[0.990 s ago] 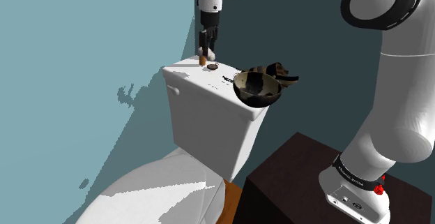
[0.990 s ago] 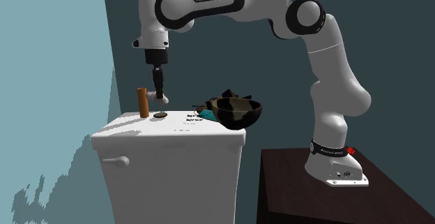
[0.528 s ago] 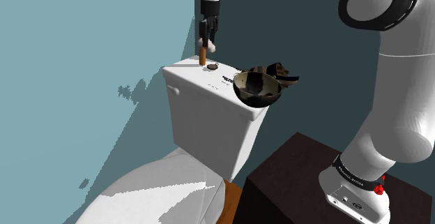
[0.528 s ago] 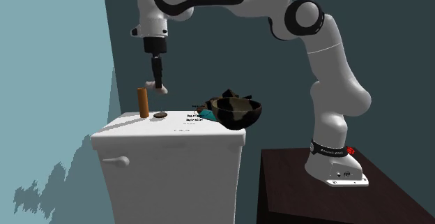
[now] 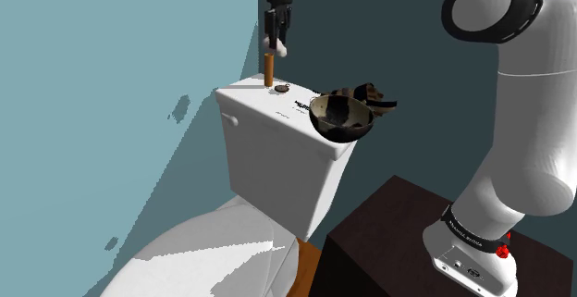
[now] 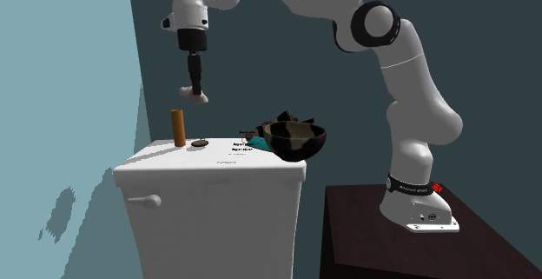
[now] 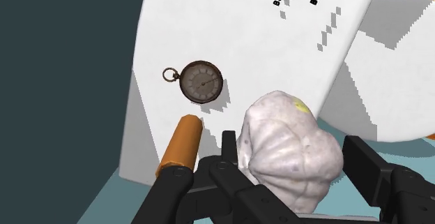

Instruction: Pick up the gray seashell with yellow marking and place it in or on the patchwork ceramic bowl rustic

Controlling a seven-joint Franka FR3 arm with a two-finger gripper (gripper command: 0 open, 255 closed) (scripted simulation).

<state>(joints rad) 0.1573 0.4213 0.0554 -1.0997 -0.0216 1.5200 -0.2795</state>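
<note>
Grey shell (image 7: pixel 286 149) with a yellow spot is clamped between the gripper (image 7: pixel 296 161) fingers; beneath it lie a watch (image 7: pixel 202 83) and an orange cylinder (image 7: pixel 181 144).

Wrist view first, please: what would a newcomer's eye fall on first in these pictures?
The pale, lumpy seashell with a yellow spot, clasped in the black gripper in the air above the white toilet tank. Next, the dark patchwork bowl at the tank top's end nearest the stand, and the pocket watch lying beside an upright brown cylinder.
</note>
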